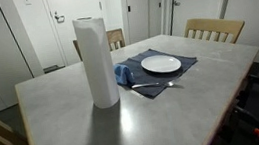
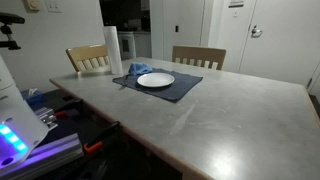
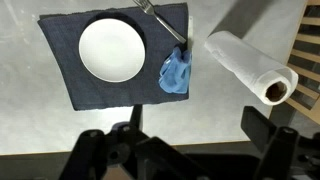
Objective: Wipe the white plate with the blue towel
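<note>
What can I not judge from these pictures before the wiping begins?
- The blue towel: in an exterior view the paper towel roll hides part of it.
- The fork: in the wrist view the top edge cuts off one end.
- The white plate: too small in both exterior views to show any dirt.
- The gripper: outside both exterior views; in the wrist view it is dark and cut by the bottom edge.

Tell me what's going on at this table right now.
Nothing is being handled yet. The robot's hand hovers open above the table, holding nothing. The white plate sits on a dark placemat, with the crumpled blue towel at the mat's edge near a fork. A paper towel roll stands nearby. Wiping has not begun.
</note>
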Controlling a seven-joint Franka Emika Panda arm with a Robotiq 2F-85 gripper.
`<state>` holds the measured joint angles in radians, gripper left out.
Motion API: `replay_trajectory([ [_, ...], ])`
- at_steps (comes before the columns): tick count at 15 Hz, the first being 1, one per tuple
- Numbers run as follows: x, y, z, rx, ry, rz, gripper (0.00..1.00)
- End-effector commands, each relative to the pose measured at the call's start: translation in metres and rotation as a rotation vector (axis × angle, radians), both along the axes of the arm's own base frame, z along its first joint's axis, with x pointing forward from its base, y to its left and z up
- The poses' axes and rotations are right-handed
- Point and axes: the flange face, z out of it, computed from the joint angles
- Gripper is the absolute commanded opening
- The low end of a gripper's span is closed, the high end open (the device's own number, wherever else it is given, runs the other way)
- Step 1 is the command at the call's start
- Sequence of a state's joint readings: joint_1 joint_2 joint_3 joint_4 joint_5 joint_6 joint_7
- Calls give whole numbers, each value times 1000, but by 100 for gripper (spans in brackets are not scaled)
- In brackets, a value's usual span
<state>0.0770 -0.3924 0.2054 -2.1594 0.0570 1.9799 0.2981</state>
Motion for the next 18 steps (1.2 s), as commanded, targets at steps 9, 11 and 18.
replay_trajectory([
  [9,0,0,1,0,1,0,100],
  [11,0,-2,2,10,-9,7,100],
  [18,26,-39,-24,118,-37,20,100],
])
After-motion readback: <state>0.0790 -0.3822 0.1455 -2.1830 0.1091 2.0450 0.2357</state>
